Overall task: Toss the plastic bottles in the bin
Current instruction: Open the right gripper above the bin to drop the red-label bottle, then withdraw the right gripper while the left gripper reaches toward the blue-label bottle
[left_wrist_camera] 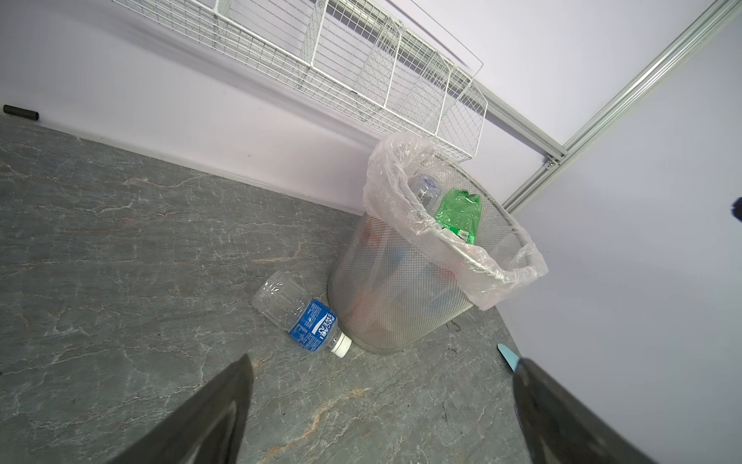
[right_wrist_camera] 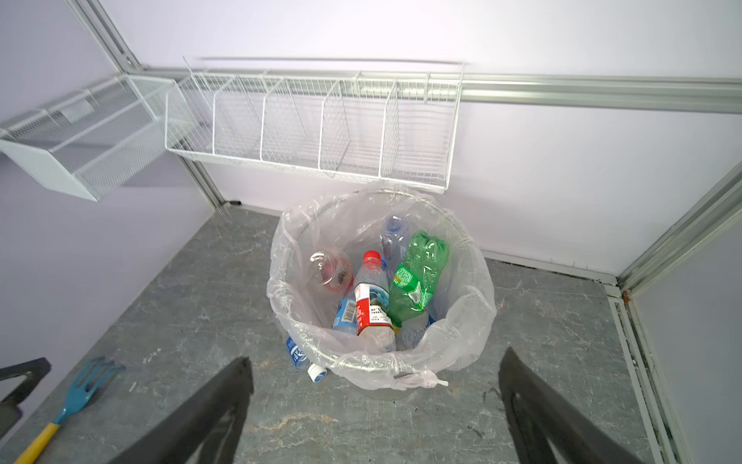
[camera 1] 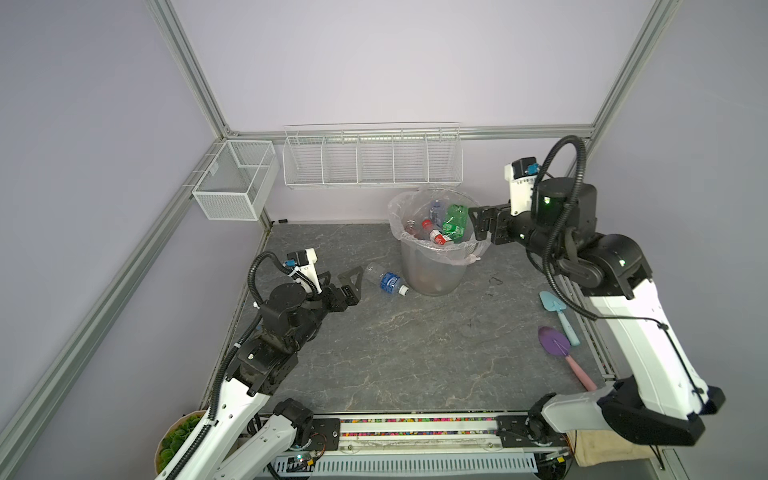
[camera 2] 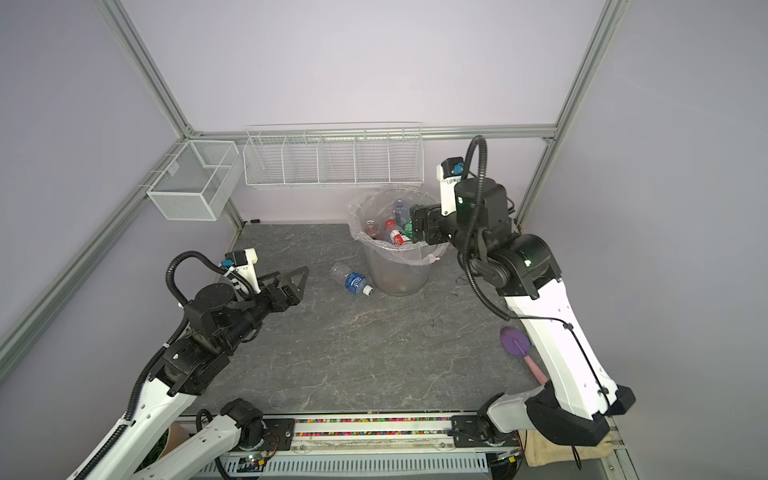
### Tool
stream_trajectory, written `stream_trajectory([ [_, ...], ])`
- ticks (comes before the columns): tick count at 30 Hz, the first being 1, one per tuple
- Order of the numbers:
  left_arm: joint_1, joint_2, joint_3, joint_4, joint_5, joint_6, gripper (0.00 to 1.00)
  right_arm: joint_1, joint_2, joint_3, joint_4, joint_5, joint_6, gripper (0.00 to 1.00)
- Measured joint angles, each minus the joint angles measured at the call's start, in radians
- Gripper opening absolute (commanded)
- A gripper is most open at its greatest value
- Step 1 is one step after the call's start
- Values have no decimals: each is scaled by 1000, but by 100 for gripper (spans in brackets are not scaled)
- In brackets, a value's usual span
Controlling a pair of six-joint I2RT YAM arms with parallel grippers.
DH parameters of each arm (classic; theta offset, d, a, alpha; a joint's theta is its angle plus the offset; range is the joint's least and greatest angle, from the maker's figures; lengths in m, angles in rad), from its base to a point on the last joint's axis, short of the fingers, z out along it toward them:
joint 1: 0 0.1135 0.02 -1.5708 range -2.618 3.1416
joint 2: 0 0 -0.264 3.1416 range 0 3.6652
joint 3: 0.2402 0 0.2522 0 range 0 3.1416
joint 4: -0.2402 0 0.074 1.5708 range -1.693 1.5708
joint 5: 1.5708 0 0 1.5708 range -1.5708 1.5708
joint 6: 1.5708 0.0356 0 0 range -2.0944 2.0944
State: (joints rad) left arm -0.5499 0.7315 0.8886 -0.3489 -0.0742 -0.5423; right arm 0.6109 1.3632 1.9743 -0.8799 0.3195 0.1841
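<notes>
Lying on its side on the table, one bottle [camera 1: 386, 284] is seen touching the bin [camera 1: 432, 270], which holds several others, a green one [right_wrist_camera: 417, 273] among them. The left gripper [camera 1: 347, 286] is spread near it; the right gripper [camera 1: 478, 224] is spread, empty, at the rim.

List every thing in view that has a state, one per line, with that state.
left gripper: open, empty, low beside the blue-label bottle.
right gripper: open, empty, at the bin's rim.
blue-label bottle: capped, lying on the table against the bin's base.
bin: upright, lined with a bag, partly filled.
green bottle: in the bin, leaning.
red-cap bottle: in the bin, capped.
wire rack: hung on the wall.
</notes>
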Motion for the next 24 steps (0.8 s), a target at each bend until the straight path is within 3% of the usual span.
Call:
stream_trajectory([
  [7, 0, 60, 0, 0, 2, -19, 100, 0, -20, -116, 27, -27, 19, 97],
  [16, 8, 248, 19, -11, 35, -87, 100, -2, -66, -209, 32, -21, 41, 89],
  [24, 134, 410, 22, 30, 133, -201, 99, -46, -122, -301, 32, -6, 82, 89],
])
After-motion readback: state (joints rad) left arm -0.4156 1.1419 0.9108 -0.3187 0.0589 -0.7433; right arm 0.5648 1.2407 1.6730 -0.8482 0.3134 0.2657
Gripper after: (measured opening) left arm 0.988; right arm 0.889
